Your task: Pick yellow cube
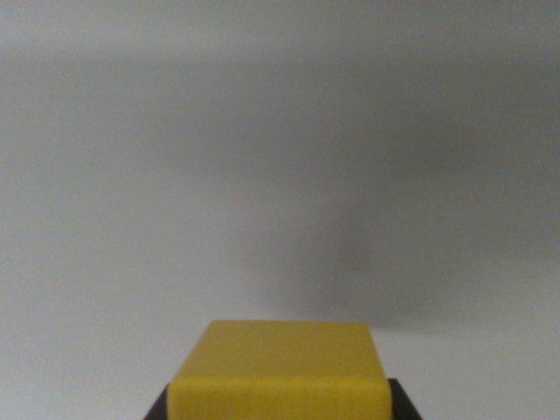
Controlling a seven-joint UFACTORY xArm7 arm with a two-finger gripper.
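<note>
Yellow cube (280, 367) at bottom centre of the wrist view, squarely between two dark pincer (278, 404) tips showing at its lower corners; tips seem pressed to its sides, so judged clamped on it; beyond the cube, bare grey table (280, 157); cube probably lifted.

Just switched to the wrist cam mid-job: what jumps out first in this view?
The yellow cube grabs the eye at once, sitting at the bottom centre of the wrist view and cut off by the lower edge. Dark parts, likely the claw, flank its bottom corners on both sides. Everything above is a plain grey surface with a soft shadow to the right of centre.
</note>
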